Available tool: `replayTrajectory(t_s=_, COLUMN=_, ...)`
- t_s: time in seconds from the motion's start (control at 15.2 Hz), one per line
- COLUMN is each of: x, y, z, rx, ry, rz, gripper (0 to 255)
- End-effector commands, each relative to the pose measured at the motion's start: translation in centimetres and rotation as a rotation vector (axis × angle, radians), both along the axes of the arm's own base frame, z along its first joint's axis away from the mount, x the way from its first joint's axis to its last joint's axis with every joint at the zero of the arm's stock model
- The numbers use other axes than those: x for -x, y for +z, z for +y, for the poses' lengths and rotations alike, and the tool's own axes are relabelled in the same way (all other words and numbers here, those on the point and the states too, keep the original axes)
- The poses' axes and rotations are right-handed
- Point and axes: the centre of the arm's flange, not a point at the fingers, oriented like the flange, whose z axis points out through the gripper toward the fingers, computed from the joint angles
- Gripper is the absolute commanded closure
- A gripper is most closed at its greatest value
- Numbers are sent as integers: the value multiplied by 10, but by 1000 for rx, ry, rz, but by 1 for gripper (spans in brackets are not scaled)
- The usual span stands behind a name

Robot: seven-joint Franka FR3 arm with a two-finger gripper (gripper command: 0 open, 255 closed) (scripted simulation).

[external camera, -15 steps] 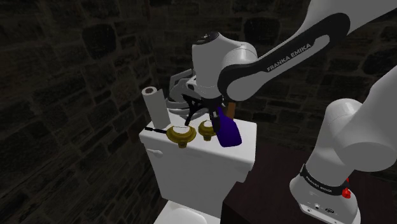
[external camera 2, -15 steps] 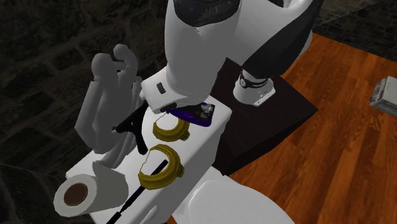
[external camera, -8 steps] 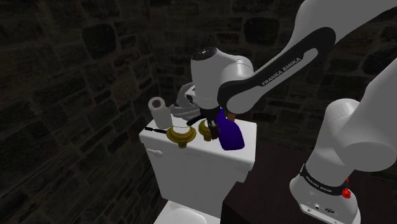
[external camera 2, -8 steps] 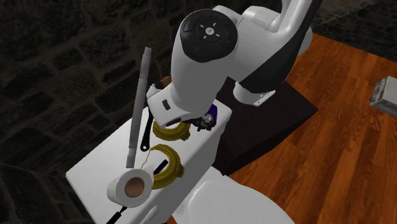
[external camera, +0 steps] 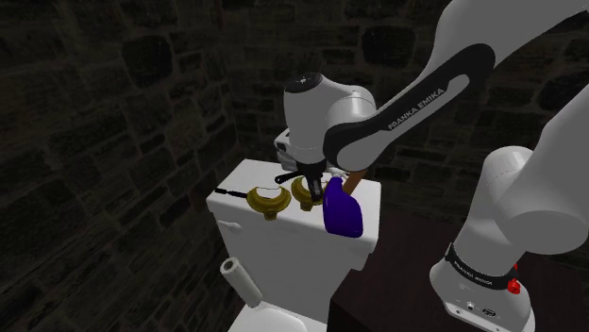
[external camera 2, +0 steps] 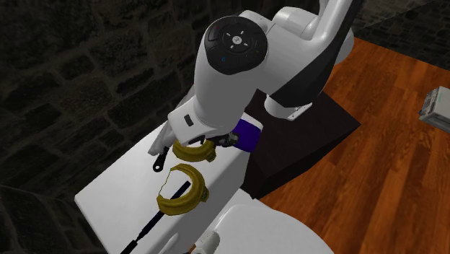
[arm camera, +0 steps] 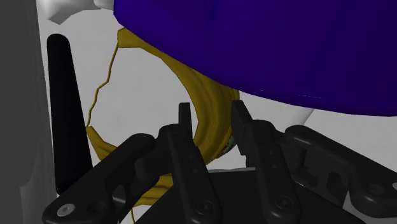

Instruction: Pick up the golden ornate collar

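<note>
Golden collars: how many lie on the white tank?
2. One collar at the end effector, beside the blue object; one apart, over a black stick. The arm may hide more.

White boxy toilet cistern [external camera: 283, 255] with a flat top. Dark blue rounded bottle [external camera: 342, 215] at its edge. Thin black rod [external camera 2: 155, 220] lying on top. White paper roll [external camera: 236, 275] low beside its front. Dark stone wall [external camera: 113, 113]. Reddish wooden floor [external camera 2: 389, 144] bearing a small grey box [external camera 2: 436, 108].

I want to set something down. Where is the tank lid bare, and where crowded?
Bare: the tank lid strip along the stone wall, beside the free golden collar and thin black rod. Crowded: the gripper at the other golden collar, beside the blue object.
</note>
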Motion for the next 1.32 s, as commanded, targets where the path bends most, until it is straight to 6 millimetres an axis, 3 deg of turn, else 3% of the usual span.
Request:
replayTrajectory(t_s=0.0, x=0, y=-2, z=0, rx=1, ry=0, rz=4, gripper=255)
replayTrajectory(t_s=0.2, x=1, y=-1, z=0, rx=1, ry=0, rz=4, gripper=255)
replayTrajectory(t_s=1.25, x=1, y=79, z=0, rx=1, ry=0, rz=4, gripper=255)
